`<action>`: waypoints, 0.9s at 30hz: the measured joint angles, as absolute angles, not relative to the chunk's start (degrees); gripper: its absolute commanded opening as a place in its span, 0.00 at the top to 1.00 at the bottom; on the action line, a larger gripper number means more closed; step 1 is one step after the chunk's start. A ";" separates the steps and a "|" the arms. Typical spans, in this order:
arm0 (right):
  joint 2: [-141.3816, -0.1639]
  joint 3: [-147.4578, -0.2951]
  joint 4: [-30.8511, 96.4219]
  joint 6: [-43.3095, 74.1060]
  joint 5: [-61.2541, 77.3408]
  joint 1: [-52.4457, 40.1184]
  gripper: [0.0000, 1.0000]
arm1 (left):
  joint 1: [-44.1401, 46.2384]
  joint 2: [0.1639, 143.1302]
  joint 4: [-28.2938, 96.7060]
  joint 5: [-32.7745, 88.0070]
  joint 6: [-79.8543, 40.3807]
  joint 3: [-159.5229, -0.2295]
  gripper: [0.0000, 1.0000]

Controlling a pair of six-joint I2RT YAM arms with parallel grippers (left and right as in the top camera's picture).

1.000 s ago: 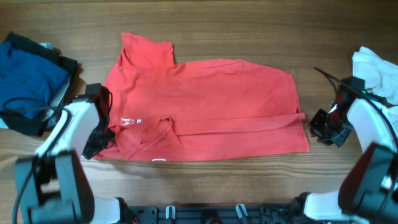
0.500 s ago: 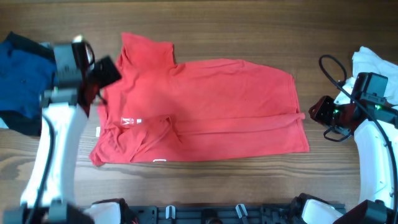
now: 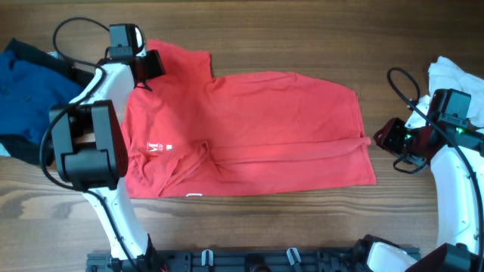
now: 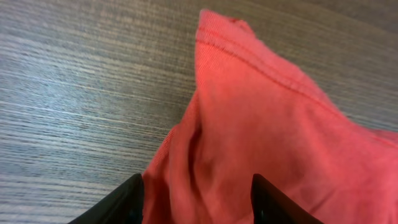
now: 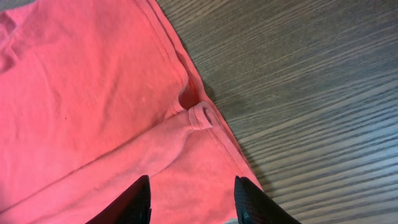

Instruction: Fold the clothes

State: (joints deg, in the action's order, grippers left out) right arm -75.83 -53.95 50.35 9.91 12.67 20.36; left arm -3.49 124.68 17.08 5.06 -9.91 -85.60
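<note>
a wooden bench (image 3: 302,30) fills the overhead view, and most of its middle is covered by the red shirt (image 3: 257,128), spread flat with its long side running left to right. the shirt's lower part is doubled over into a band along the near edge, and one flap of it juts out toward the far left. a heap of blue clothes (image 3: 30,91) sits at the left edge of the bench, just beside the shirt, and a white cloth (image 3: 457,83) is bunched at the right edge, well apart from it. the left arm reaches up to the shirt's far left corner, where the left gripper (image 3: 151,66) sits over the edge of that flap. its wrist camera shows two dark fingers (image 4: 124,202) spread wide, with the red fabric and its stitched hem lying between and beyond them, nothing pinched. the right gripper (image 3: 389,140) hovers just off the shirt's right edge, near the end of the folded band. from its own wrist camera the fingertips (image 5: 134,202) stand well apart above the hem, where a small rolled loop of seam meets bare wood, and they have hold of nothing. a small white logo (image 3: 155,146) shows on the shirt's left side, and a tiny white tag (image 3: 193,195) peeks out at the near edge.
</note>
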 measured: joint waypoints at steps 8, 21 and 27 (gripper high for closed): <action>-75.83 -53.98 51.20 9.91 12.67 20.36 0.57 | -3.49 125.47 14.90 3.73 -9.91 -85.60 0.48; -76.55 -58.54 48.88 7.14 16.36 20.18 0.51 | -3.49 125.97 21.85 5.10 -10.63 -86.65 0.96; -93.73 -76.18 44.75 4.16 18.44 9.28 0.45 | -4.19 124.95 27.66 6.33 -17.74 -86.76 0.96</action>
State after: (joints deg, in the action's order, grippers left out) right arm -93.73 -76.18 44.75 4.16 18.44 9.28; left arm -4.19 124.95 27.66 6.33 -17.74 -86.76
